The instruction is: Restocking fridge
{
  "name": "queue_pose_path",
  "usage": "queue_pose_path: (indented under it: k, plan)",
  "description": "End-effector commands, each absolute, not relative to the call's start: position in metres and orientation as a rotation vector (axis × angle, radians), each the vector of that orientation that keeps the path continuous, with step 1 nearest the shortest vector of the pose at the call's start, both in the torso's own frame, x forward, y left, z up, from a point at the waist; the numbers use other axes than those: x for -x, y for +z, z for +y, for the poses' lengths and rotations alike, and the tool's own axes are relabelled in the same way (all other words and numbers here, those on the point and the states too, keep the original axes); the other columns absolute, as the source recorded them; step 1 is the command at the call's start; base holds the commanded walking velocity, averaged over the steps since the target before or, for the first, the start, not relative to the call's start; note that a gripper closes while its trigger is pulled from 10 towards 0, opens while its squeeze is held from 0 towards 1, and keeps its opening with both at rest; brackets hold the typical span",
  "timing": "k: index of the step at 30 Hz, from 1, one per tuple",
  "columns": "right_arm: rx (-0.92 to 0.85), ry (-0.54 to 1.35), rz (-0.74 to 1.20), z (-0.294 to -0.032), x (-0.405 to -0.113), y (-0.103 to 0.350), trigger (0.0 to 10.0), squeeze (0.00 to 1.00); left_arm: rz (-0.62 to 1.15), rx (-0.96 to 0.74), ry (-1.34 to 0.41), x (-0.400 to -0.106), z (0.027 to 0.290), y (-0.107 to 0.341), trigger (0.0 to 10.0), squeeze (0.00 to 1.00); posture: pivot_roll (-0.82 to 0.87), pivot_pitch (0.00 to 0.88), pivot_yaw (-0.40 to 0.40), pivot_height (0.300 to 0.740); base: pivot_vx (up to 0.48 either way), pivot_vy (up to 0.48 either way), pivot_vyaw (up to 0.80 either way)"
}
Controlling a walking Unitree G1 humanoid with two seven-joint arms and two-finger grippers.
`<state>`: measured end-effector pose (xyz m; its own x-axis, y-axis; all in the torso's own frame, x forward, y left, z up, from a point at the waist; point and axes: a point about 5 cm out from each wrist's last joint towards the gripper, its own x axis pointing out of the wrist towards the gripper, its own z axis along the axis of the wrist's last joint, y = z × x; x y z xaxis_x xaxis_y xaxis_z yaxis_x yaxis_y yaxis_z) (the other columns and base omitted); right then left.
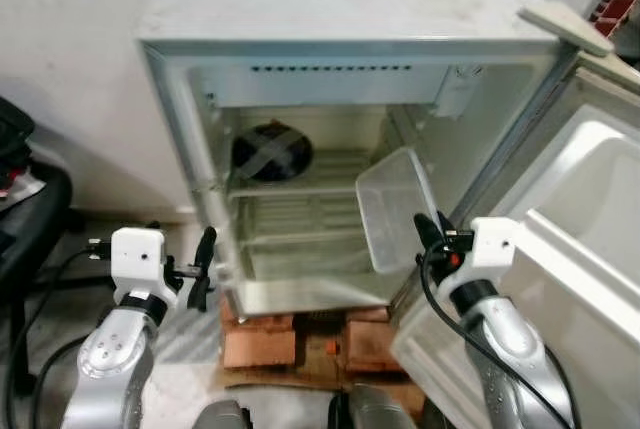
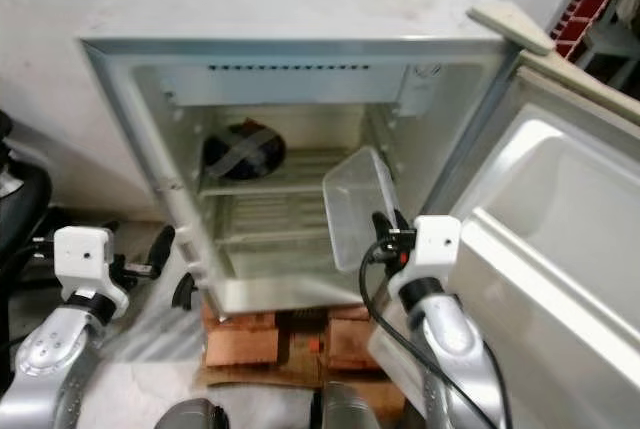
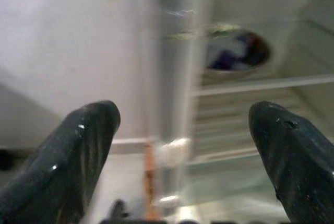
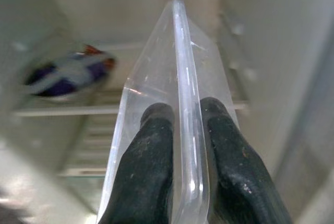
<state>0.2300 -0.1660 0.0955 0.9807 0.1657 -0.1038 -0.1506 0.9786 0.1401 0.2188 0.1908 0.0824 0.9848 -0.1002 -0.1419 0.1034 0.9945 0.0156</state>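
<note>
Left eye view: a small white fridge (image 1: 340,9) stands open at centre frame; the right gripper (image 1: 428,232), right of centre, clamps the rim of a clear rectangular plastic container (image 1: 395,207) tilted on edge at the fridge's right side. A dark round dish (image 1: 272,152) sits on the upper shelf.

Left wrist view: the left gripper (image 3: 182,145) is spread apart, holding nothing, beside the fridge's front edge.

Right wrist view: black fingers (image 4: 148,161) pinch the container's edge.

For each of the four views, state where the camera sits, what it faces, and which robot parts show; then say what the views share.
Left eye: head, looking down into the open fridge; both arms show.
Right eye: same scene, beside it.
Left wrist: along the open left gripper, facing the fridge's left edge.
Right wrist: along the right gripper, pinching the clear tub.
Shared: the dark round dish on the upper shelf.
</note>
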Motion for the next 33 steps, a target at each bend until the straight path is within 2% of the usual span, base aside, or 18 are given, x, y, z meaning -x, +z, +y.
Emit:
queue_pose_path:
  k: [1, 7, 22, 27, 33]
  plan:
    - [-0.133, 0.166, 0.1, -0.166, -0.231, 0.101, 10.0, 0.0, 0.143, -0.044, -0.099, -0.218, 0.192, 0.084, 10.0, 0.0, 0.0, 0.074, -0.055, 0.74, 0.326, 0.0, 0.0]
    - [-0.131, 0.18, 0.101, -0.163, -0.236, 0.102, 10.0, 0.0, 0.138, -0.039, -0.106, -0.223, 0.19, 0.086, 10.0, 0.0, 0.0, 0.068, -0.054, 0.74, 0.319, 0.0, 0.0]
    - [-0.154, 0.29, 0.163, -0.153, -0.244, 0.097, 10.0, 0.0, 0.165, -0.051, -0.082, -0.22, 0.191, 0.083, 10.0, 0.0, 0.01, 0.071, -0.062, 0.74, 0.0, 0.0, 0.0]
    - [-0.179, 0.388, 0.17, -0.136, -0.257, 0.1, 10.0, 0.0, 0.172, -0.057, -0.076, -0.218, 0.191, 0.084, 10.0, 0.0, 0.04, 0.082, -0.065, 0.74, 0.0, 0.0, 0.0]
    - [-0.194, 0.405, 0.174, -0.122, -0.271, 0.101, 10.0, 0.0, 0.194, -0.06, -0.067, -0.213, 0.192, 0.082, 10.0, 0.0, 0.06, 0.093, -0.07, 0.74, 0.0, 0.0, 0.0]
